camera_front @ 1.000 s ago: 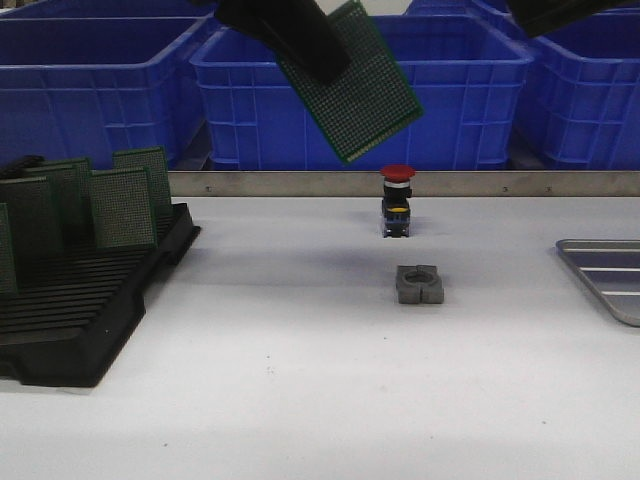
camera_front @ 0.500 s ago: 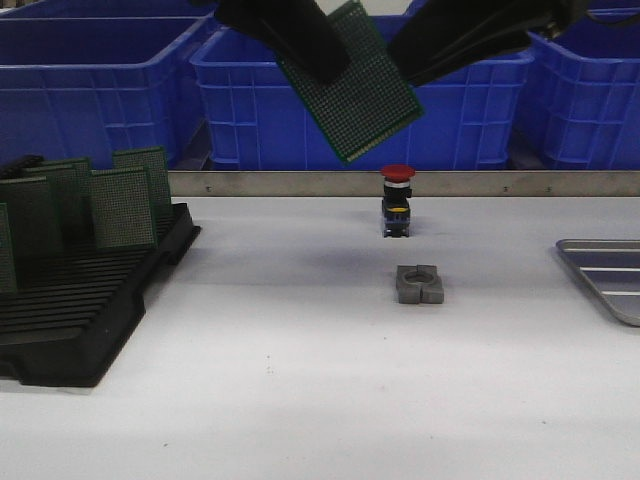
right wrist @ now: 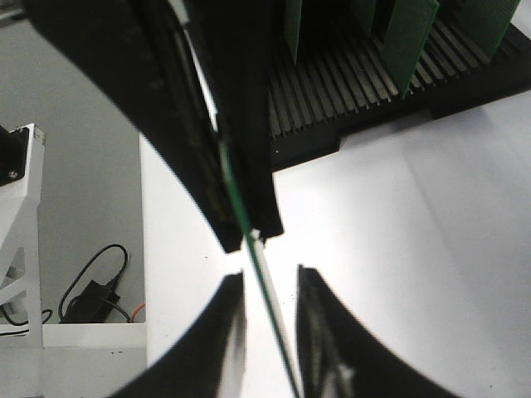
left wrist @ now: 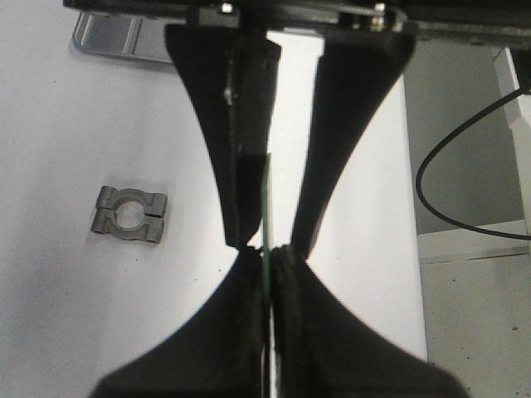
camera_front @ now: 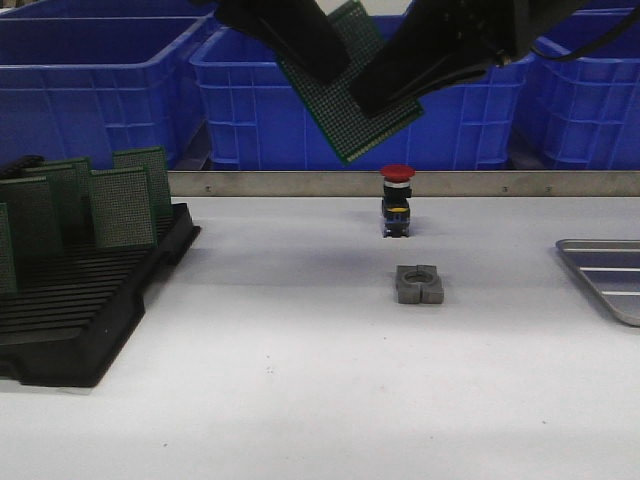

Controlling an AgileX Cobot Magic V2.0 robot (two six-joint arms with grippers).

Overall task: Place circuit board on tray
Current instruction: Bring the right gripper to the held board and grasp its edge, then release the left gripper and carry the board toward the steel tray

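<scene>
A green perforated circuit board hangs tilted high above the table's middle, in front of the blue crates. My left gripper is shut on its upper left part; the left wrist view shows the board edge-on pinched between that gripper's fingers. My right gripper reaches in from the right and stands open with its fingers on either side of the board's edge. In the right wrist view gaps show on both sides. The grey metal tray lies at the table's right edge.
A black slotted rack with several upright green boards stands at the left. A red-capped push button and a grey metal clamp sit on the white table mid-centre. Blue crates line the back behind a metal rail.
My right gripper has swung in from the upper right and now straddles the board's right edge. The left gripper and the board have stayed where they were.
</scene>
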